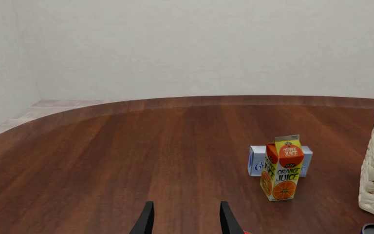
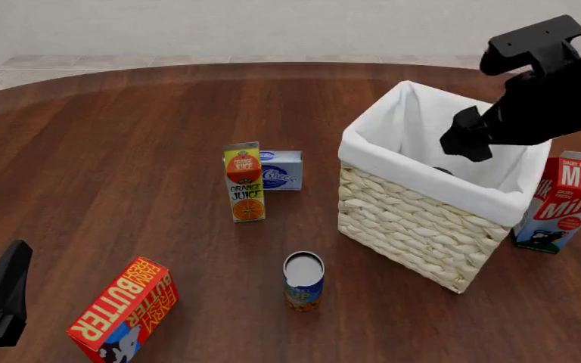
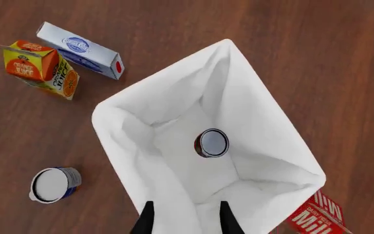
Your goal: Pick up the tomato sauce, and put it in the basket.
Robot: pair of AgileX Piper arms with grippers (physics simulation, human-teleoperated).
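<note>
Right wrist view: tomato sauce (image 3: pixel 211 143) upright mid-basket (image 3: pixel 119 114), prob. clear of walls; right claw (image 3: pixel 183 219) empty, apart.

Simulated room: wooden table (image 2: pixel 119 151), groceries.

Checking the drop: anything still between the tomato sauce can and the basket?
No. The small red-labelled tomato sauce can already sits on the white lining inside the large pale wicker basket. The right gripper hangs open above it, fingers empty.
</note>
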